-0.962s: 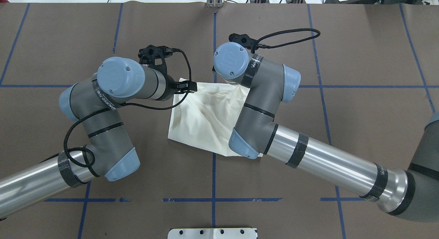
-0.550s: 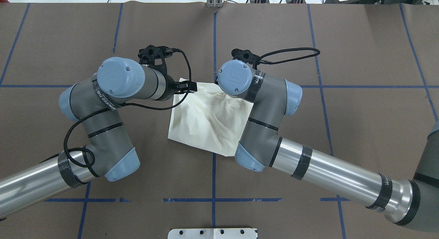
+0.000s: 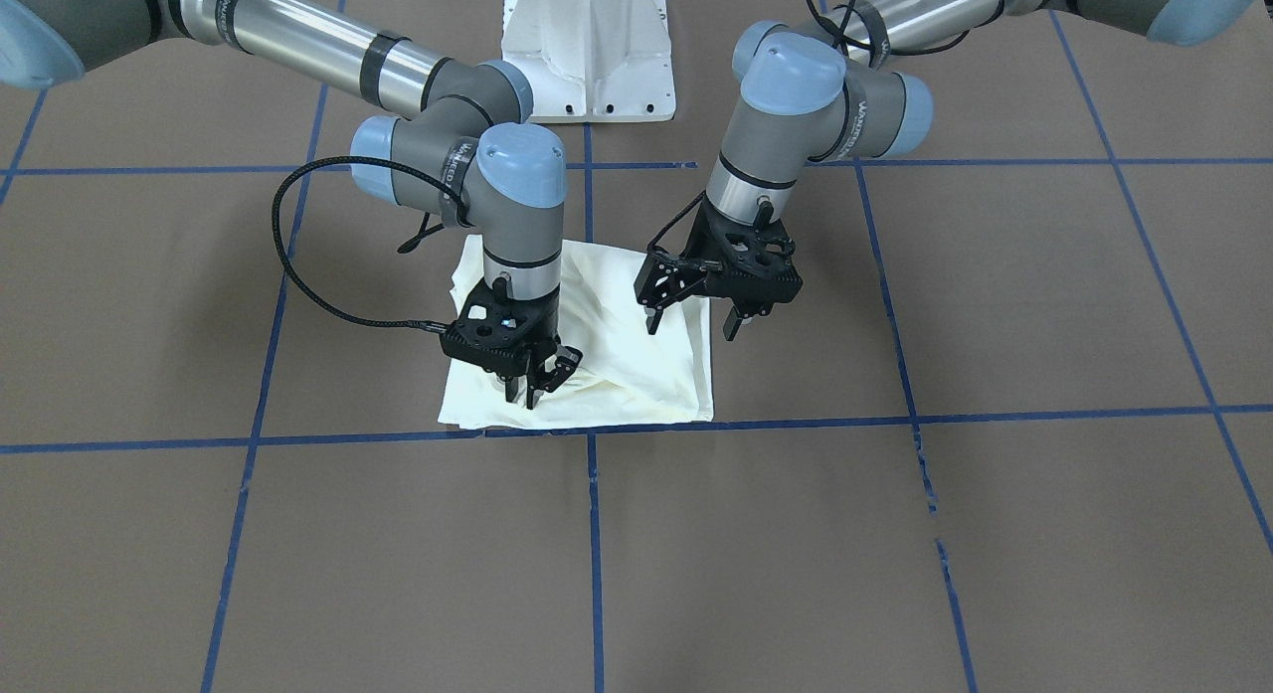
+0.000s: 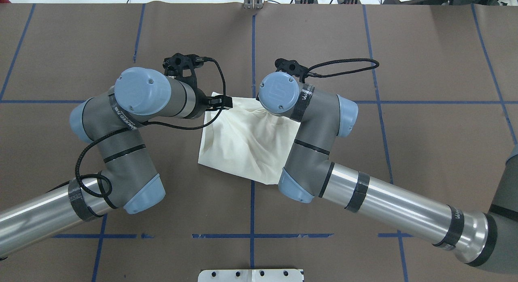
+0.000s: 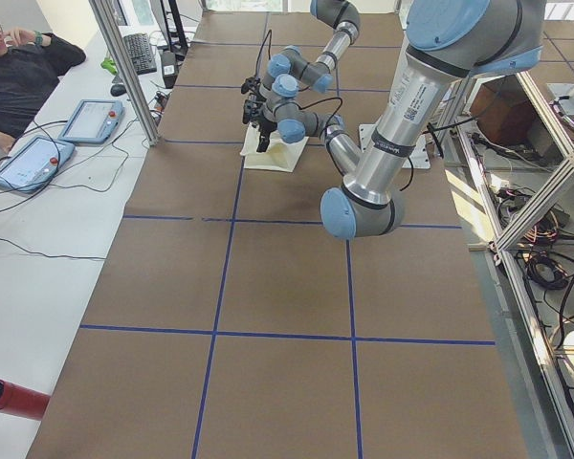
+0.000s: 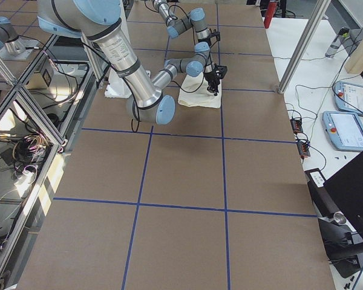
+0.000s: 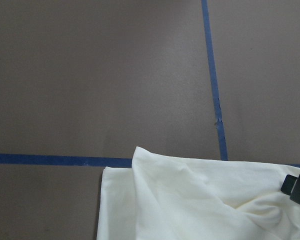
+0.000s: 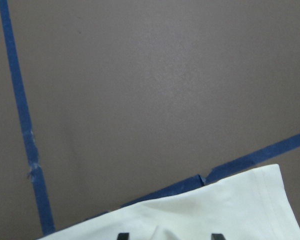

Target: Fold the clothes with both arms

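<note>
The cream T-shirt (image 3: 636,375) lies folded into a rough square on the brown table, plain side up, with creases; it also shows in the overhead view (image 4: 238,140). My left gripper (image 3: 691,327) is open and hovers just above the shirt's edge on my left; one finger (image 7: 297,186) shows over the cloth. My right gripper (image 3: 527,390) points down onto the shirt's far corner on my right, jaws a moderate gap apart, tips on the cloth. Its fingertips (image 8: 217,236) show apart at the shirt's hem (image 8: 215,210). In the overhead view my right wrist hides it.
Blue tape lines (image 3: 796,420) grid the brown table cover. The white pedestal base (image 3: 587,47) stands behind the shirt. A seated operator (image 5: 19,57) and tablets (image 5: 86,120) are on a side table past the far edge.
My right wrist has moved back toward me and lower, onto the shirt's far right corner, covering it. The left arm has not moved.
</note>
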`<state>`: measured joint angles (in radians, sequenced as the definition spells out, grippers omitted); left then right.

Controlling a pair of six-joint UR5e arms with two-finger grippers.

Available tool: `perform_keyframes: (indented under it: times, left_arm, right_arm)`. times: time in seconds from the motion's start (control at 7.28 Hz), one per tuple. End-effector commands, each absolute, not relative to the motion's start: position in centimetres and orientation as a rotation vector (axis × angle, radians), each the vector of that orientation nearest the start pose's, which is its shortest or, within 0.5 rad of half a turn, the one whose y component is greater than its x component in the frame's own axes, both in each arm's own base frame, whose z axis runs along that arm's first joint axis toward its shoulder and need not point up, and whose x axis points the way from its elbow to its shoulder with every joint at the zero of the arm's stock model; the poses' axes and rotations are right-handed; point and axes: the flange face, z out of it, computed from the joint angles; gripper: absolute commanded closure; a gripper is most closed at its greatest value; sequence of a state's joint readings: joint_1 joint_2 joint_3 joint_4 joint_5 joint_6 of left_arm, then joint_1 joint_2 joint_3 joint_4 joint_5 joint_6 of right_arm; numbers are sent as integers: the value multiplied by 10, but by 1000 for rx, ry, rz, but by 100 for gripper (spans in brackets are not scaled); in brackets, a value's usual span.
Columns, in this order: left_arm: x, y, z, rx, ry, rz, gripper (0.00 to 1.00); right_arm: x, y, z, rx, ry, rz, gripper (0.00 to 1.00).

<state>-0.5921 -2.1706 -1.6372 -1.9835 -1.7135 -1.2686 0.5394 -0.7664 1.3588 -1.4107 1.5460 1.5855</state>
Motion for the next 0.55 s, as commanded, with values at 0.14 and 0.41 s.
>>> perform_keyframes:
  times: [0.14,0.41]
  left_arm:
    - [498,-479,227,352,1033,-185,0]
    - [497,-478,227,351,1037,-188,0]
  right_arm:
    - [-585,-523,241,221,-733,568,100]
    - [-572,-539,255,226,-697,597,100]
